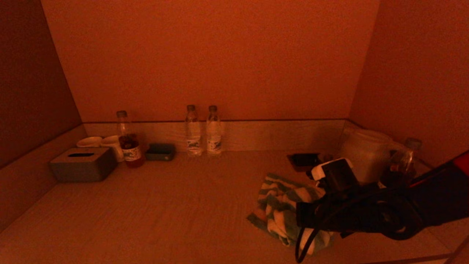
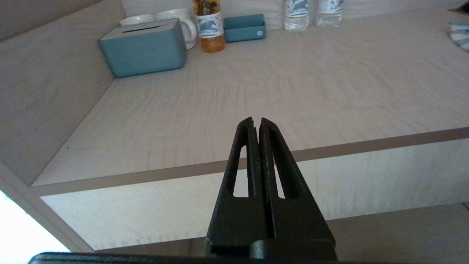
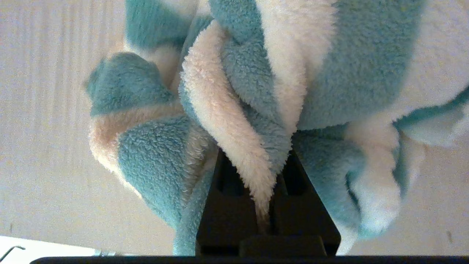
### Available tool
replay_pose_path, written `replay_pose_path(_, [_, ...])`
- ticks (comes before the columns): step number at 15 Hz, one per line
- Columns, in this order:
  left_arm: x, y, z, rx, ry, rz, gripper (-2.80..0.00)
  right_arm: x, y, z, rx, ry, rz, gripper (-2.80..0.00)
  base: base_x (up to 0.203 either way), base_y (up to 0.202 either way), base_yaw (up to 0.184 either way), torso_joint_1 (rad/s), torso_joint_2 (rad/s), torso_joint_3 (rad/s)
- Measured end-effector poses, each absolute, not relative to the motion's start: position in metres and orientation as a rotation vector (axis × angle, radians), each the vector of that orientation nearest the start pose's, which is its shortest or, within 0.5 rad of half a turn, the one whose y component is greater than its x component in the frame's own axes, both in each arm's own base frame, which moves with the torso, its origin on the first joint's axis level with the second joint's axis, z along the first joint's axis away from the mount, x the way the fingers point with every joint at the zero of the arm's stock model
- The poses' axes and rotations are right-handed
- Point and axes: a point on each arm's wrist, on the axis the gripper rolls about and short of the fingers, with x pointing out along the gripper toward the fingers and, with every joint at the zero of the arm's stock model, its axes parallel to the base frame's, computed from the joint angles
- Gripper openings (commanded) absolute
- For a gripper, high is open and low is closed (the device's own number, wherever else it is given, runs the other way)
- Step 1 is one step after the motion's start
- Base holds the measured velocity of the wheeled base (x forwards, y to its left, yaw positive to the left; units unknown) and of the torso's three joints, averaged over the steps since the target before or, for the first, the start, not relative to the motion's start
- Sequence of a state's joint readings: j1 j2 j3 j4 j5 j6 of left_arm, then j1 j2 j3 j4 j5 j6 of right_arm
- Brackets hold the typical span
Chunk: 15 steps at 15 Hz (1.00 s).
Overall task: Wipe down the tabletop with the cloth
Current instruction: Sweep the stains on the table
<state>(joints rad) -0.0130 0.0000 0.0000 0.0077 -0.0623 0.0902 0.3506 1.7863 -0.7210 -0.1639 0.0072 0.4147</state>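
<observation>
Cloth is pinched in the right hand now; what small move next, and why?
Probably sweep the right hand sideways toward the robot's left, keeping the striped cloth pressed down. It is shut on a fold, the cloth lies bunched on the tabletop at the right, and bare surface stretches left. The left hand is parked, shut, off the front edge.

Hotel-room style counter: water bottles [image 1: 203, 132], mugs [image 1: 100, 143], tissue box [image 1: 83, 164], kettle [image 1: 366, 154].

Your pale wood-grain desk [image 1: 176, 212] carries a striped cloth [image 1: 280, 205], teal tissue box [image 1: 83, 164], two mugs [image 1: 100, 143] and water bottles [image 1: 203, 130].
</observation>
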Motion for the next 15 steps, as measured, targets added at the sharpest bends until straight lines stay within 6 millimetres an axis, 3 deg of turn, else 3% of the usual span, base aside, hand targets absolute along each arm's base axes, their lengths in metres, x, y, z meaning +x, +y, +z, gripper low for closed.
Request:
replay_pose_path(2, [-0.023, -0.001, 0.075, 0.090, 0.004, -0.076, -2.80, 0.251, 0.086, 0.093, 0.231, 0.958, 0.117, -2.80, 0.000, 0.000, 0.000, 0.000, 0.00, 0.000])
replay_pose_path(7, [-0.023, -0.001, 0.075, 0.090, 0.004, -0.077, -2.80, 0.258, 0.028, 0.087, 0.285, 0.949, -0.055, -2.80, 0.000, 0.000, 0.000, 0.000, 0.00, 0.000])
replay_pose_path(10, [-0.023, -0.001, 0.075, 0.090, 0.004, -0.077, -2.80, 0.259, 0.021, 0.084, 0.271, 0.954, -0.067, -2.80, 0.000, 0.000, 0.000, 0.000, 0.00, 0.000])
replay_pose_path(15, [-0.023, -0.001, 0.075, 0.090, 0.004, -0.076, -2.80, 0.284, -0.021, 0.078, 0.304, 0.905, -0.173, -2.80, 0.000, 0.000, 0.000, 0.000, 0.00, 0.000])
